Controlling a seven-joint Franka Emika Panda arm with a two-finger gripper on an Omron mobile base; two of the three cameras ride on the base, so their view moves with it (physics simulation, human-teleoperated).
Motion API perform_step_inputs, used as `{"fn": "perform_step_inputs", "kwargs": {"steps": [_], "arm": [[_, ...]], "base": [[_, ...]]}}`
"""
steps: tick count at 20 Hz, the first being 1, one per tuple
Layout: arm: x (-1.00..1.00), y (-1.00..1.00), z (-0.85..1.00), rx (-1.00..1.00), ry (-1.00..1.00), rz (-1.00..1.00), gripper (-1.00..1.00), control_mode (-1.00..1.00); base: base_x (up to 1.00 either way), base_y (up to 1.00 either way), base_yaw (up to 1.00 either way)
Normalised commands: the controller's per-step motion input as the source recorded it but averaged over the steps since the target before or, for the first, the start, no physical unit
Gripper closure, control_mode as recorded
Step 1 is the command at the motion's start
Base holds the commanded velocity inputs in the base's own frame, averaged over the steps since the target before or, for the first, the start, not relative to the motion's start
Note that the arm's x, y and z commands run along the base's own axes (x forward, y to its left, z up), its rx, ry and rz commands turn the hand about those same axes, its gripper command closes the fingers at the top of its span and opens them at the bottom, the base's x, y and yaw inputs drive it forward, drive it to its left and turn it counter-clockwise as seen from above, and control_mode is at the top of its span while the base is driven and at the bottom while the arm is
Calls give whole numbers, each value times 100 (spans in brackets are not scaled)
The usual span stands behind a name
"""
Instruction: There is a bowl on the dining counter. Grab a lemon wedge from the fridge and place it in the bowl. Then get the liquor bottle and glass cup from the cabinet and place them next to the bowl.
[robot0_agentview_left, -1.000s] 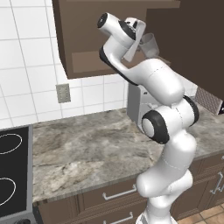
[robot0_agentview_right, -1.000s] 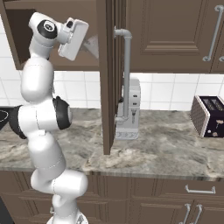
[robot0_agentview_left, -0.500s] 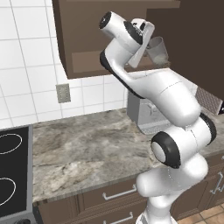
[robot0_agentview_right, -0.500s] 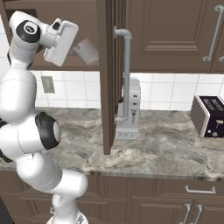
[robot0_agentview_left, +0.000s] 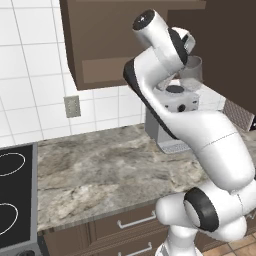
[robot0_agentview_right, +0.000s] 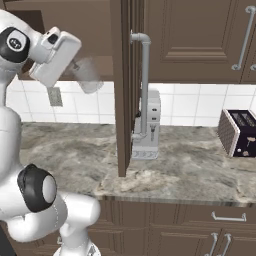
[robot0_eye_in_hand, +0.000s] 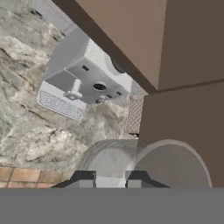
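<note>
Item: glass cup (robot0_agentview_right: 89, 75), translucent grey-white tumbler; held tilted in mid-air below the cabinet (robot0_agentview_right: 190, 40), just beside the edge of its open door (robot0_agentview_right: 121, 85); well above the desk (robot0_agentview_right: 195, 175).

Item: claw (robot0_eye_in_hand: 110, 177), closed on the glass cup; its dark fingertips (robot0_eye_in_hand: 83, 178) sit against the tumbler's wall in the hand view, with the round rim (robot0_eye_in_hand: 175, 162) lying past them.

Item: cabinet, dark brown wood, panelled doors; one door stands open, edge-on in the right base view.

Item: coffee machine (robot0_agentview_right: 146, 127), grey-white; stands on the desk below the cabinet, against the tiled wall, partly behind the open door; in the left base view it sits just under the held cup (robot0_agentview_left: 191, 70).

Item: toaster (robot0_agentview_right: 239, 132), dark with patterned side; on the desk well to the right of the cabinet's open door.

Item: cooktop (robot0_agentview_left: 15, 200), black with white ring marks; at the desk's left end, well apart from the cabinet.

Item: wall socket (robot0_agentview_left: 72, 106); on the tiles just below the cabinet.
</note>
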Motion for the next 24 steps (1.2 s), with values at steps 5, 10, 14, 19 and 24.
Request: {"fn": "perform_step_inputs", "kwargs": {"steps": [5,10,14,19,24], "arm": [[-100,26,-10,19,1,3,100,-100],[-100,33,-4,14,9,10,100,-100],[-100,13,-10,17,11,20,100,-100],[-95,26,-38,6,10,20,100,-100],[-20,6,-9,0,1,3,100,100]], "base": [[0,0,0],[0,0,0],[0,0,0],[0,0,0],[-79,36,17]]}}
